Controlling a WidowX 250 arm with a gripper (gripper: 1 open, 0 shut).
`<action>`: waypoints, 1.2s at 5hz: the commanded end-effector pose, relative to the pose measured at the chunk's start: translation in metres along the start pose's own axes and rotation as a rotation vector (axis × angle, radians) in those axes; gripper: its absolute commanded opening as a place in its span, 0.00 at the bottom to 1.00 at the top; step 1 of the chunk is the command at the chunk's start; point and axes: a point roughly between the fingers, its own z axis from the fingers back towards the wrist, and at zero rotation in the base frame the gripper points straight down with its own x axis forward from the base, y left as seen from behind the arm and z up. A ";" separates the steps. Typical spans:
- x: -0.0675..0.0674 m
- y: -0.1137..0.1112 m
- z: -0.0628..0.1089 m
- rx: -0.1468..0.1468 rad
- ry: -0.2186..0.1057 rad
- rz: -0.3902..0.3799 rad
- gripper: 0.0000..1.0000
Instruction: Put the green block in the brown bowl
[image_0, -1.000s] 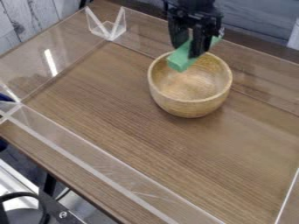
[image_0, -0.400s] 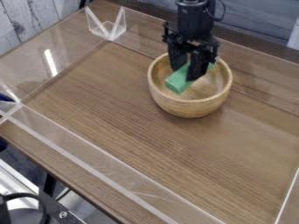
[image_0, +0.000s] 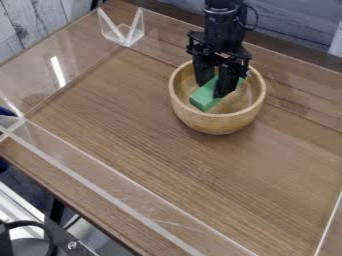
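Camera: pincer (image_0: 215, 88) grips green block (image_0: 205, 97) inside brown bowl (image_0: 201, 118); fingertips hidden.

Lab test bench, wooden table (image_0: 147, 140), clear acrylic walls (image_0: 80, 190)

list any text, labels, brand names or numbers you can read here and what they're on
None: no readable word, number or sign shows anywhere.
The green block, the brown bowl, the gripper and the wooden table all look unmarked at this picture size.
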 end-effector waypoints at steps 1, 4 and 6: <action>0.007 0.000 0.019 0.018 -0.053 -0.008 1.00; 0.001 0.004 0.046 0.026 -0.102 0.009 1.00; -0.010 0.012 0.094 0.062 -0.188 0.034 1.00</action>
